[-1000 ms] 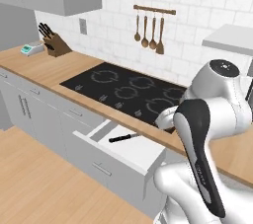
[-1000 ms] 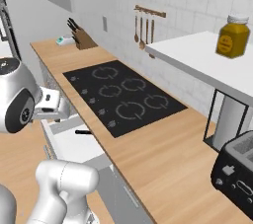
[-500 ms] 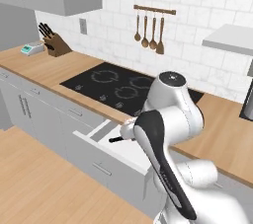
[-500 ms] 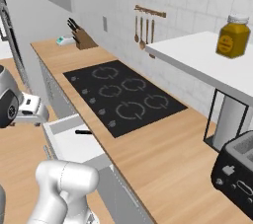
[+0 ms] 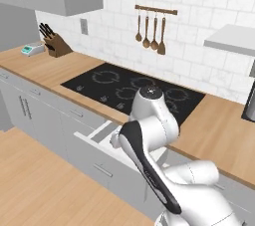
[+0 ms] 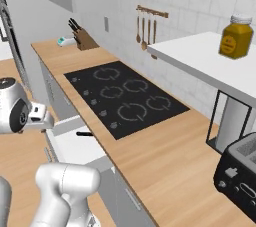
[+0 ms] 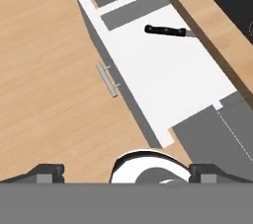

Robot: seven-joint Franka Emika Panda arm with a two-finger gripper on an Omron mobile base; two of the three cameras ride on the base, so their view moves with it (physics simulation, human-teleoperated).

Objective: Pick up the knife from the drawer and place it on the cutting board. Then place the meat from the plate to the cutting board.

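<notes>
The drawer (image 7: pixel 163 75) stands pulled out below the wooden counter, white-lined, with a slim bar handle (image 7: pixel 107 80) on its grey front. The knife (image 7: pixel 165 31) lies inside near the counter edge, black handle in full sight, its blade tip slipping under the counter lip. In the right base view the knife (image 6: pixel 85 134) shows as a short dark handle in the drawer (image 6: pixel 75 146). My gripper (image 7: pixel 127 174) hangs above the drawer's front, well short of the knife, open with nothing between its fingertips (image 7: pixel 43 172). The cutting board, the plate and the meat are out of view.
A black hob (image 5: pixel 134 88) is set into the counter behind the drawer. A knife block (image 5: pixel 56 43) stands far left, wooden utensils (image 5: pixel 149 31) hang on the wall. A black toaster (image 6: pixel 240 176) and a raised white shelf with a yellow jar (image 6: pixel 235 36) are on the right.
My arm has swung left and down from in front of the counter to above the open drawer. The jaws have stayed open and the knife has not moved.
</notes>
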